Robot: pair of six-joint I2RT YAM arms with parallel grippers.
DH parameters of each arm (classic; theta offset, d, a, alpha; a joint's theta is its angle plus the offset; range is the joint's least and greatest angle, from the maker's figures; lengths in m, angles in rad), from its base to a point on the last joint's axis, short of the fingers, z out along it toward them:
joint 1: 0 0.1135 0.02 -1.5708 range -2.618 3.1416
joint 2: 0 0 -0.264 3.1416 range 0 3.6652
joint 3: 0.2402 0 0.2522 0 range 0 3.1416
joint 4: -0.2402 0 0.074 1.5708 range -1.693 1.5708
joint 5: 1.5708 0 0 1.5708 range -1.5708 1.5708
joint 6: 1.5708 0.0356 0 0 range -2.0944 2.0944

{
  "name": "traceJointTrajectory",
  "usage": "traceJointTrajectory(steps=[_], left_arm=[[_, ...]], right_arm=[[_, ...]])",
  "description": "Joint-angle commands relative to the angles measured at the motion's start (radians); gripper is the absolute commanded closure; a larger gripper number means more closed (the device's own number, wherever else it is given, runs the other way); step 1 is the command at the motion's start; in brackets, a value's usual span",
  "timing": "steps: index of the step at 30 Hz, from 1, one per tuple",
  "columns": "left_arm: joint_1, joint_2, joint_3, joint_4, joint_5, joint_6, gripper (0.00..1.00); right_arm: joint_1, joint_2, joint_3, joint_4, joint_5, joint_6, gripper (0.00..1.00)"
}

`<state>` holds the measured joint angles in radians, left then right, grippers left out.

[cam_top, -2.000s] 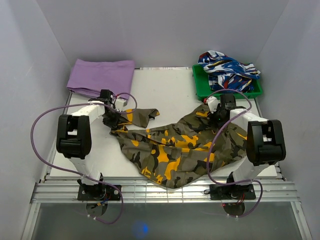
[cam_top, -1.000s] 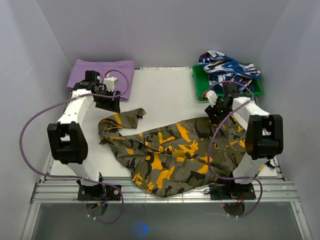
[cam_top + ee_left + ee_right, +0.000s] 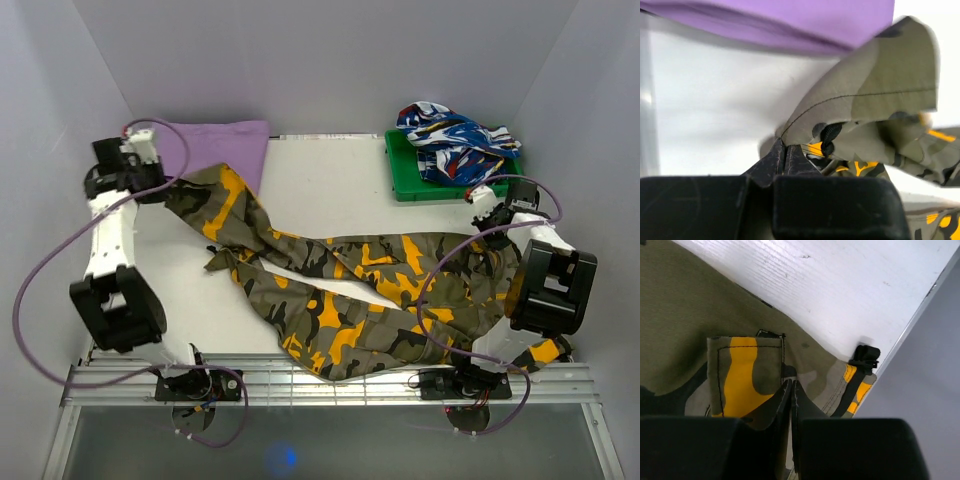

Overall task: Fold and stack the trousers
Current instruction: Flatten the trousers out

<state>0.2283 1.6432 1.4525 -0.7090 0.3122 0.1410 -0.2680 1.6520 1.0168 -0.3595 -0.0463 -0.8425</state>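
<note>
Trousers (image 3: 380,255) stretched across worktop (image 3: 330,180), L end by purple cloth (image 3: 215,140), R end at R edge. L jaws and R jaws both pinch fabric edges. Rec: hold tension even, lay flat before folding.

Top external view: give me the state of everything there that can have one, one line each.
trousers: unfolded, stretched across the table between both grippers.
left gripper: shut on the trousers, far left.
right gripper: shut on the trousers, near the right edge.
purple cloth: lying flat, far-left corner.
patterned garment: crumpled, heaped in the green tray.
green tray: holding that garment, far right.
</note>
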Motion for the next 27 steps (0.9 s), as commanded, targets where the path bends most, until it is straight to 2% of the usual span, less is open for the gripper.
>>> traceJointTrajectory(steps=[1,8,10,13,15,17,18,19,20,21,22,23,25,27], left_arm=[[0.087,-0.229,-0.063,0.066,0.311,-0.021,1.0],[0.4,-0.367,-0.204,0.089,0.554,-0.023,1.0],[0.439,-0.359,-0.231,0.056,0.568,0.006,1.0],[0.519,-0.307,-0.282,0.016,0.628,0.087,1.0],[0.531,-0.234,-0.282,-0.1,0.642,0.248,1.0],[0.533,-0.182,-0.282,-0.183,0.633,0.365,0.88],[0.536,-0.148,-0.285,-0.207,0.622,0.429,0.8],[0.537,-0.14,-0.287,-0.213,0.581,0.44,0.7],[0.539,-0.137,-0.284,-0.21,0.559,0.451,0.57],[0.54,-0.143,-0.268,-0.207,0.547,0.469,0.51],[0.539,-0.149,-0.255,-0.207,0.533,0.486,0.41],[0.539,-0.154,-0.236,-0.207,0.528,0.496,0.23],[0.528,-0.149,-0.155,-0.211,0.493,0.514,0.16],[0.508,-0.128,-0.094,-0.254,0.467,0.546,0.16]], right_arm=[[-0.008,-0.058,-0.009,-0.033,-0.061,0.005,0.92],[-0.065,-0.116,-0.026,-0.032,-0.089,-0.033,0.92],[-0.08,-0.115,-0.024,-0.033,-0.092,-0.05,0.92],[-0.099,-0.095,-0.026,-0.045,-0.081,-0.081,0.92],[-0.1,-0.068,-0.011,-0.114,-0.082,-0.104,0.92],[-0.1,-0.032,0.055,-0.212,-0.118,-0.13,0.92],[-0.1,-0.025,0.077,-0.255,-0.166,-0.124,0.86],[-0.099,-0.02,0.097,-0.322,-0.193,-0.115,0.73],[-0.094,-0.021,0.129,-0.35,-0.243,-0.095,0.66],[-0.088,-0.024,0.14,-0.367,-0.26,-0.084,0.61],[-0.068,-0.034,0.144,-0.387,-0.271,-0.072,0.54],[-0.054,-0.04,0.146,-0.389,-0.28,-0.055,0.52],[-0.018,-0.054,0.14,-0.383,-0.283,-0.038,0.48],[0.009,-0.049,0.141,-0.38,-0.277,-0.014,0.47]])
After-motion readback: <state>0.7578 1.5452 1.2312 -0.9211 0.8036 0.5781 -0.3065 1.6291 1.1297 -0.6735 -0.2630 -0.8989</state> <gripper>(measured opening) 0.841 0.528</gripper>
